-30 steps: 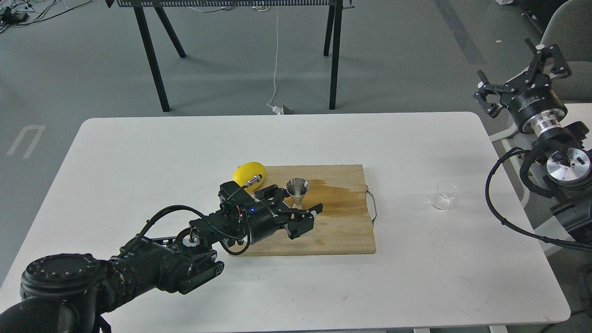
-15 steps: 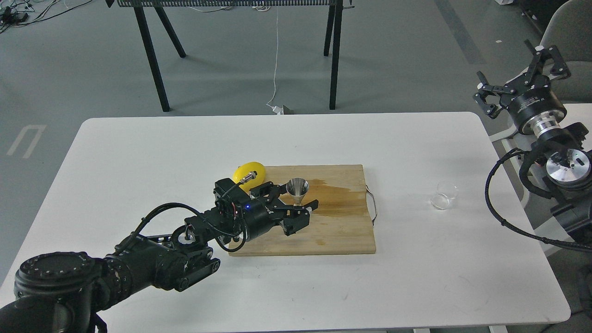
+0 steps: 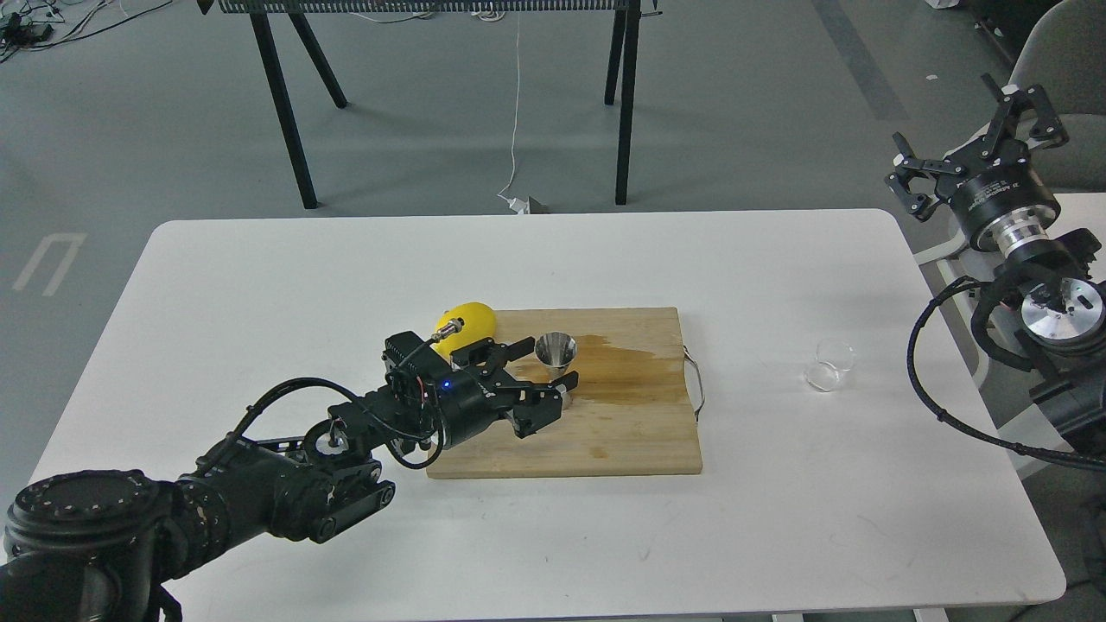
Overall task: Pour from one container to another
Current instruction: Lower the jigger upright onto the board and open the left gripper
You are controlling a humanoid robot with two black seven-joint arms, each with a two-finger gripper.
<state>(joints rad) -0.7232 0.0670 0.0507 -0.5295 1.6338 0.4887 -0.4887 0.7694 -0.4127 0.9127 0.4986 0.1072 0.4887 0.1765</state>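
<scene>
The steel jigger (image 3: 556,352) stands upright on the wooden cutting board (image 3: 605,432), near its middle. My left gripper (image 3: 548,363) is open and low at the jigger's left side, one finger behind it and one in front near its base, neither pressing on it. The clear glass cup (image 3: 829,364) rests on the white table to the right of the board, upright, with no gripper near it. My right gripper (image 3: 965,134) is open and raised beyond the table's right edge, holding nothing.
A yellow lemon (image 3: 468,321) lies at the board's back left corner, just behind my left wrist. A dark wet stain (image 3: 626,358) spreads on the board right of the jigger. Black table legs (image 3: 285,104) stand on the floor behind.
My left arm has drawn back to the left, so the open fingers sit further off the jigger. The jigger, cup and right arm have stayed put.
</scene>
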